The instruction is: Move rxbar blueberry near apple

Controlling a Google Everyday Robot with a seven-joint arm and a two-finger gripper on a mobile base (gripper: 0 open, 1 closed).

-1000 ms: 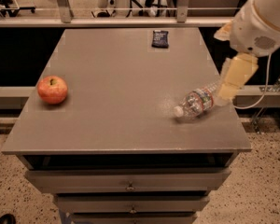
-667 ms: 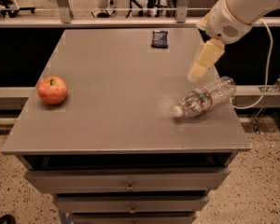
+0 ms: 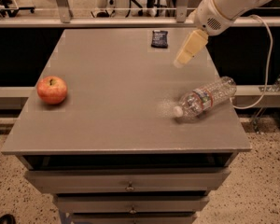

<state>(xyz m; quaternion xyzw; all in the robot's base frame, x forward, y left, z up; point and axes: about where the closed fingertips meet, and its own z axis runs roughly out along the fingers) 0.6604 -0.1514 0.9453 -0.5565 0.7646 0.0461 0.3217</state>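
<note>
The rxbar blueberry is a small dark navy wrapper lying flat near the far edge of the grey table. The apple, red-orange and round, sits at the table's left side. My gripper hangs above the table's far right part, to the right of the bar and a little nearer than it, apart from it. It holds nothing that I can see.
A clear plastic bottle lies on its side at the table's right, cap toward the middle. A white cable hangs off the right. Drawers sit under the tabletop. A rail and chair legs stand behind the table.
My arm has swung left and toward the far edge, from over the bottle to a spot close to the bar. The bar, apple and bottle have not moved.
</note>
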